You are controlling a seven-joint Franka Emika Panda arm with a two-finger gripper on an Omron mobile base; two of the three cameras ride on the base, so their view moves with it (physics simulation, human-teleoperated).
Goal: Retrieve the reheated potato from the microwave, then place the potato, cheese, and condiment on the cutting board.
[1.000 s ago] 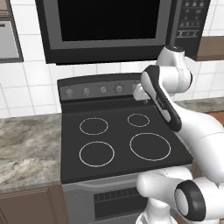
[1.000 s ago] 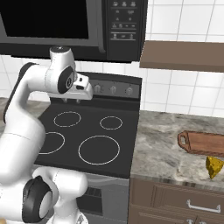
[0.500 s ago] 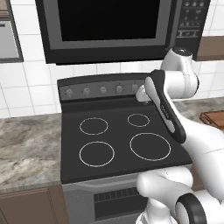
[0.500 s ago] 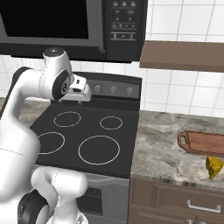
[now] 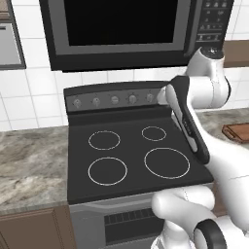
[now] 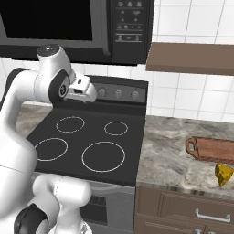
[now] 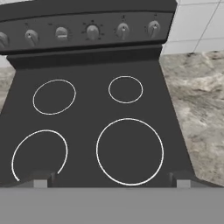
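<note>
Potato not yet fetched: microwave (image 5: 121, 29) door shut (hand (image 7: 112, 181) wide, empty, over stove (image 7: 87, 131)); next, open it

The microwave (image 5: 124, 31) is mounted at the top of the frame, above the stove (image 5: 131, 155), which is set between two stretches of counter (image 6: 180, 155). In the right base view, the board (image 6: 212, 150) is seen lying on the counter at the right edge, with the cheese (image 6: 223, 174) just before it, near the counter's front. A shelf (image 6: 192, 58) is fixed above them.
</note>
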